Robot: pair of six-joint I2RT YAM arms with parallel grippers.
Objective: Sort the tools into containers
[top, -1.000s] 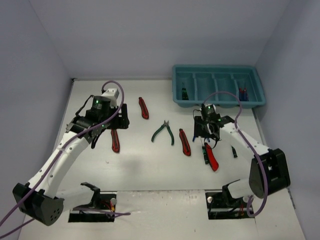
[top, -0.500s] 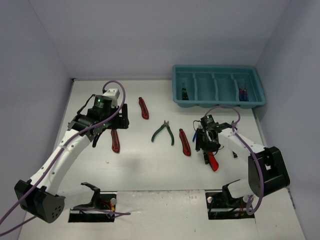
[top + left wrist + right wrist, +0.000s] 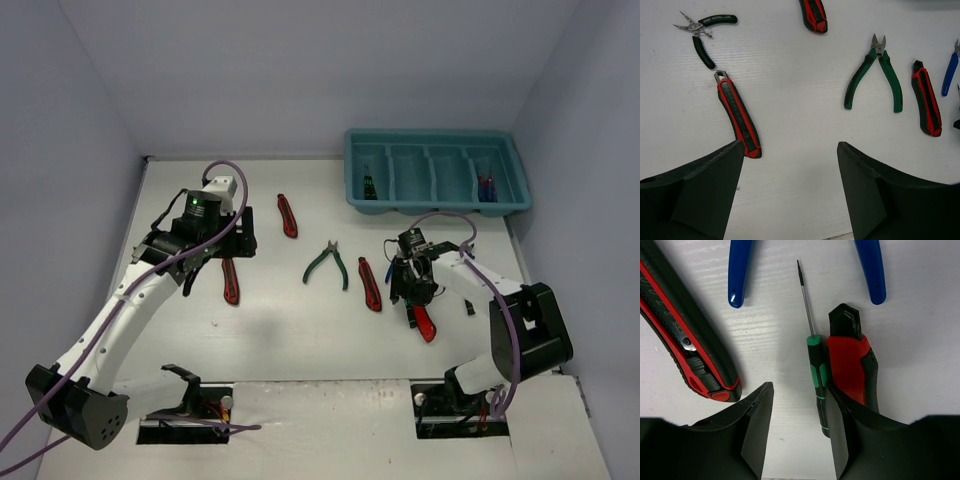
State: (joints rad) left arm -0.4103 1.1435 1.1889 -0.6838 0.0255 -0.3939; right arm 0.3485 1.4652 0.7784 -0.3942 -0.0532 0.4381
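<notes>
Right claw (image 3: 800,392) half-open astride green screwdriver (image 3: 816,375), red knife (image 3: 850,360) tight beside it, blue pliers (image 3: 740,270) beyond; left claw (image 3: 790,150) wide, empty.

The left arm (image 3: 130,300) stretches forward from its base, wrist tipped down, and the left gripper (image 3: 790,150) is spread wide and empty. The right arm (image 3: 482,286) folds back, elbow out right. The right gripper (image 3: 799,390) points straight down, low, jaws partly apart.

White table (image 3: 290,325), pale lavender walls (image 3: 300,80)
</notes>
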